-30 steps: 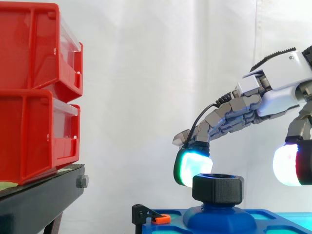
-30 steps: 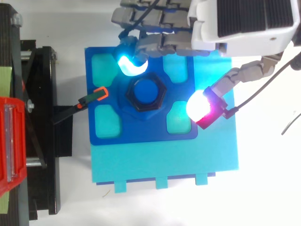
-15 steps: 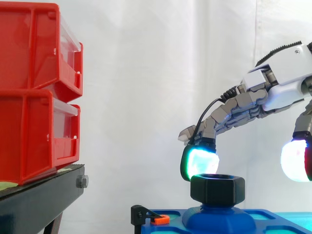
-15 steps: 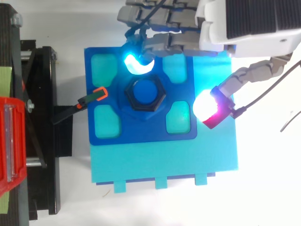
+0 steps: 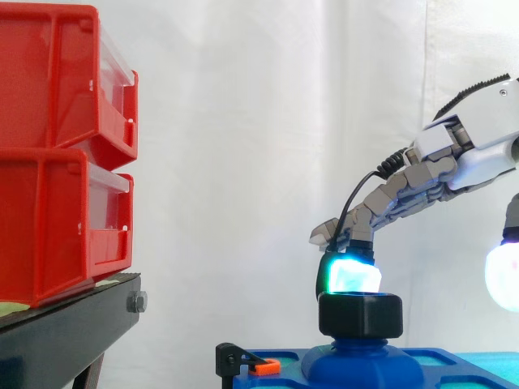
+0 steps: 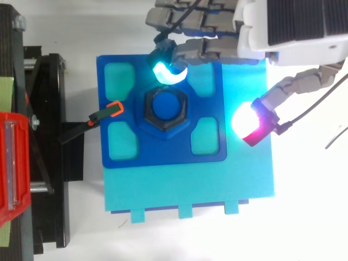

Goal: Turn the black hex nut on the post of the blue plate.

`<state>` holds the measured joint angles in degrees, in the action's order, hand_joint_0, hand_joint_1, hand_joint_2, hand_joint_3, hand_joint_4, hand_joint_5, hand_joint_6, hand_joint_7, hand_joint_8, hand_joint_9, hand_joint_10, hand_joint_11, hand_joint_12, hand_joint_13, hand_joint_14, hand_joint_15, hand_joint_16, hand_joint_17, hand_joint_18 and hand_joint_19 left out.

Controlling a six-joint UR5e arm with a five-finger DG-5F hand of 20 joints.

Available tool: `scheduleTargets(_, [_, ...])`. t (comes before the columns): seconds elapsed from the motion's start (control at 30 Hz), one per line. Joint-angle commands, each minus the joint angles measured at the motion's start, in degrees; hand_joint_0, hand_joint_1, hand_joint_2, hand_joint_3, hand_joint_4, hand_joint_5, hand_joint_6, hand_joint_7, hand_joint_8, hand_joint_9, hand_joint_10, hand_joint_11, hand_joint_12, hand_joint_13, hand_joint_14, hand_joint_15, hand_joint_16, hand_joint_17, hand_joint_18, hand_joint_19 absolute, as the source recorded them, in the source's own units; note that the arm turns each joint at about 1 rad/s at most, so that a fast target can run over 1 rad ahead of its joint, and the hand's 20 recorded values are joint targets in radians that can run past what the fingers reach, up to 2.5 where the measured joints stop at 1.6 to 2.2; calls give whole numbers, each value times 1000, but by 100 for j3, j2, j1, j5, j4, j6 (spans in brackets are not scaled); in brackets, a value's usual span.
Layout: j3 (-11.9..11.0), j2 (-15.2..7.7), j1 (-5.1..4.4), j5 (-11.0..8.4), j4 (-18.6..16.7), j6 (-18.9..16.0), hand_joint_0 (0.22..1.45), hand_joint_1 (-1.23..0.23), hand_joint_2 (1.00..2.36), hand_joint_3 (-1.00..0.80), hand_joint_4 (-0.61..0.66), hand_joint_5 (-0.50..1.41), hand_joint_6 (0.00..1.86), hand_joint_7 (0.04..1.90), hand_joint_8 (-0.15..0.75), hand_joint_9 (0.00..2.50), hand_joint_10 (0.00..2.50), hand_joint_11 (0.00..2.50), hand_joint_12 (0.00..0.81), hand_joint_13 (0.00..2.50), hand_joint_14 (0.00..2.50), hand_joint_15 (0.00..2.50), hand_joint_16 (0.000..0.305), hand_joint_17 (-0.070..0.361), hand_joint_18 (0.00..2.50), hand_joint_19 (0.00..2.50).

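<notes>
The black hex nut (image 5: 360,314) sits on the blue post (image 6: 166,105), which rises from the middle of the dark blue plate (image 6: 163,149). My hand (image 5: 478,138) reaches in from the right, open, with its fingers stretched out. One cyan-glowing fingertip (image 6: 167,73) hangs at the nut's far edge, reaching below its rim (image 5: 350,275). The thumb's white and red pad (image 6: 249,122) is well off to the right of the nut and touches nothing. From above, the nut (image 6: 148,109) shows as a hexagonal ring round the post.
The dark blue plate lies on a larger cyan plate (image 6: 190,185). A black clamp with an orange tip (image 6: 111,110) grips the plate's left edge. Stacked red bins (image 5: 57,154) stand on a black stand (image 5: 65,324) to the left.
The hand has drawn back to the right. The cyan fingertip slid from the nut's left side to its far edge, and the thumb pad moved further from the nut.
</notes>
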<state>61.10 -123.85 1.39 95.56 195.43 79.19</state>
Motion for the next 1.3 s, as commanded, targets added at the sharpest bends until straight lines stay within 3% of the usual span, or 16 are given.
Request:
scheduleTargets(0.0, [87,89,-25,-20,65,70,366,-742,1000,-500,163,-284,502,734,173,0,0,0,344,0,0,0,52,118,0,0])
scheduleTargets(0.17, [465,388,-69,-90,56,70,365,-741,1000,-500,163,-284,502,734,174,0,0,0,344,0,0,0,52,118,0,0])
scheduleTargets(0.2, [1001,704,-139,-442,-251,53,365,-743,1000,-500,163,-284,502,735,174,0,0,0,344,0,0,0,52,118,0,0])
scheduleTargets(0.33, [1264,845,-227,-644,-524,9,365,-742,1000,-500,163,-284,502,730,174,0,0,0,345,0,0,0,52,118,0,0])
scheduleTargets(0.67, [1238,845,-341,-679,-497,-255,365,-739,1000,-500,162,-284,502,734,174,0,0,0,344,0,0,0,52,117,0,0])
scheduleTargets(1.0, [649,836,-333,-679,-480,-615,373,-788,1000,-500,153,-286,502,729,168,0,0,0,339,0,0,0,51,115,0,0])
scheduleTargets(1.13, [588,836,-341,-679,-524,-633,389,-831,1000,-500,138,-289,502,721,160,0,0,0,331,0,0,0,50,112,0,0])
scheduleTargets(1.27, [588,775,-359,-679,-849,-615,414,-830,1000,-500,113,-297,502,716,144,0,0,0,317,0,0,0,47,107,0,0])
